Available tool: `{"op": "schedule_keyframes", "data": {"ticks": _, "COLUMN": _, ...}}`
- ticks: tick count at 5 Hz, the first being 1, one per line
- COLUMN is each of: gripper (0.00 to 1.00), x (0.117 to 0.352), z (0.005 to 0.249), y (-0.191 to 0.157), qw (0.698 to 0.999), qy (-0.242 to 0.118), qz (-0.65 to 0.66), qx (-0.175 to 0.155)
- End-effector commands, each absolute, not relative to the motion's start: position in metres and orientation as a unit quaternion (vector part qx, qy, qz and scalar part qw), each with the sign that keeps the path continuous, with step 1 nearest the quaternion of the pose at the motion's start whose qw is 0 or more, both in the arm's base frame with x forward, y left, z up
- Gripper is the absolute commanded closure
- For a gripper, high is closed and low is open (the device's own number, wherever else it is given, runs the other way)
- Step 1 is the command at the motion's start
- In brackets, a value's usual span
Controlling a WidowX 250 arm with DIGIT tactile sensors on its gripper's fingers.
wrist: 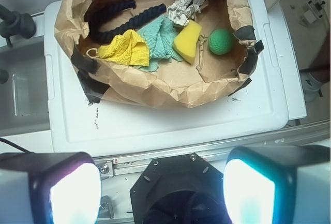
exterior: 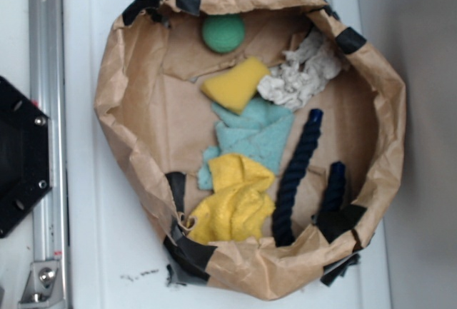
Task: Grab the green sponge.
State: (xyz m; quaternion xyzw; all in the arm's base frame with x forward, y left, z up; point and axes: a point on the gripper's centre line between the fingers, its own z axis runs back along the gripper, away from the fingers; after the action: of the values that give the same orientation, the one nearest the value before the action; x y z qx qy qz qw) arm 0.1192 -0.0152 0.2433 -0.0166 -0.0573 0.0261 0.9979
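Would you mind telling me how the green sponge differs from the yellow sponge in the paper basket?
The green sponge is round like a ball; the yellow sponge is a flat-faced wedge. The green sponge looks smaller than the yellow one. The green sponge sits alone on bare paper near the rim, while the yellow sponge overlaps the teal cloth. Both lie inside the paper basket, untouched.

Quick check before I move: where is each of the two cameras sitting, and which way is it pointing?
Exterior: overhead, looking straight down into the crumpled brown paper bag; no arm visible, only a black base plate at the left.
Wrist: on the arm, high and back, looking down past two blurred fingers.
Shared: round green sponge, yellow wedge sponge.
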Motion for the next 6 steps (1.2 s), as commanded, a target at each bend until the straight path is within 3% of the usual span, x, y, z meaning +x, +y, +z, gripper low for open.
{"op": "schedule_keyframes", "data": {"ticks": 1, "gripper": 0.00, "x": 0.119, "z": 0.243, "y": -0.015, "qw": 0.998, "qy": -0.057, "qz": 0.026, "qx": -0.017}}
{"op": "schedule_keyframes", "data": {"ticks": 2, "gripper": 0.00, "x": 0.161, "z": 0.221, "y": -0.010, "qw": 0.990, "qy": -0.114, "qz": 0.078, "qx": -0.008}}
{"op": "schedule_keyframes", "data": {"ticks": 3, "gripper": 0.00, "x": 0.192, "z": 0.196, "y": 0.004, "qw": 0.971, "qy": -0.159, "qz": 0.175, "qx": -0.024}}
{"op": "schedule_keyframes", "data": {"ticks": 4, "gripper": 0.00, "x": 0.217, "z": 0.153, "y": 0.019, "qw": 0.955, "qy": -0.135, "qz": 0.261, "qx": -0.051}}
{"op": "schedule_keyframes", "data": {"ticks": 6, "gripper": 0.00, "x": 0.235, "z": 0.085, "y": 0.036, "qw": 0.945, "qy": -0.056, "qz": 0.314, "qx": -0.071}}
